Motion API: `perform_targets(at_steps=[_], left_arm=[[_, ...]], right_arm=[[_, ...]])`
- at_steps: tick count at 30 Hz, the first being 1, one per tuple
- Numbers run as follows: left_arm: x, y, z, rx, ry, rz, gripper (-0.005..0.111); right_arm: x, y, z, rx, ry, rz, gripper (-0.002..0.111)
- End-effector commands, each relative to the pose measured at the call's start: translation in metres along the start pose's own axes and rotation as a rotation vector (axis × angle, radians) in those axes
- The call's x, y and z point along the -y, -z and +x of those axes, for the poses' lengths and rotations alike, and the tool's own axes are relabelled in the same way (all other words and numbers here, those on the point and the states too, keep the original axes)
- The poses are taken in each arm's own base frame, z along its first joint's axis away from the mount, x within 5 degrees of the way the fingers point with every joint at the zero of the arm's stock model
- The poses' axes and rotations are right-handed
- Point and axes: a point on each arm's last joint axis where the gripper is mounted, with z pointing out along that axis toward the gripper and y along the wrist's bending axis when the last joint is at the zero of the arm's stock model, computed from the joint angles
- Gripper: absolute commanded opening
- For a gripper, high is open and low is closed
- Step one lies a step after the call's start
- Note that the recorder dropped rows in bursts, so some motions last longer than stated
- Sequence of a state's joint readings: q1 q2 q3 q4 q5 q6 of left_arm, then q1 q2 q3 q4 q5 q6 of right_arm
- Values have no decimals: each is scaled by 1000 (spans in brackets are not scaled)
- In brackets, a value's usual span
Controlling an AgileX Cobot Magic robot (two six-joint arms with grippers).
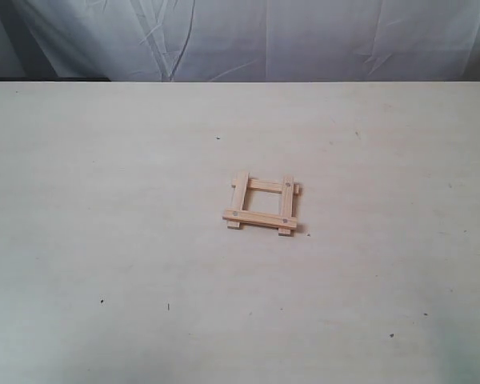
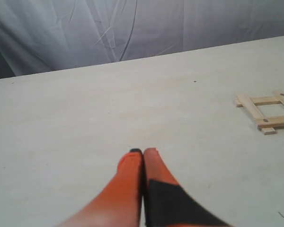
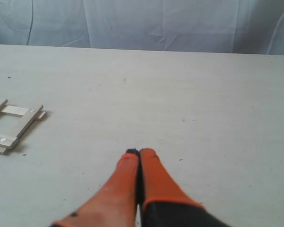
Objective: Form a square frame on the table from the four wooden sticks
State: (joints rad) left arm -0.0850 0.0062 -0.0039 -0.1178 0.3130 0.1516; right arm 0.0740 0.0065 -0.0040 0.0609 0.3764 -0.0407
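The four wooden sticks lie as a small square frame (image 1: 262, 203) near the middle of the table (image 1: 104, 200), corners overlapping and short ends jutting out. Two slats on top carry dark dots near their ends. The same frame (image 2: 267, 111) shows far off to one side in the left wrist view, and the frame (image 3: 14, 125) shows at the edge of the right wrist view. My left gripper (image 2: 143, 152) is shut, orange fingers pressed together over bare table. My right gripper (image 3: 139, 152) is shut too, holding nothing. Neither gripper appears in the exterior view.
A wrinkled grey-white cloth backdrop (image 1: 264, 40) hangs behind the table's far edge. A few tiny dark specks (image 1: 102, 302) dot the pale surface.
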Motion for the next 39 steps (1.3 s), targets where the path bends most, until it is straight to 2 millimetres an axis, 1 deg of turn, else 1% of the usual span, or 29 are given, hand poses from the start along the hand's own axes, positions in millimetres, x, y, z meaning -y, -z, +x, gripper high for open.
perform_targets(at_steps=[1,39], left_arm=[[0,0,0,15,64,1,0],[0,0,0,16,79,1,0]], right_arm=[[1,0,0,15,6,8,0],[0,0,0,16,4,7,0]])
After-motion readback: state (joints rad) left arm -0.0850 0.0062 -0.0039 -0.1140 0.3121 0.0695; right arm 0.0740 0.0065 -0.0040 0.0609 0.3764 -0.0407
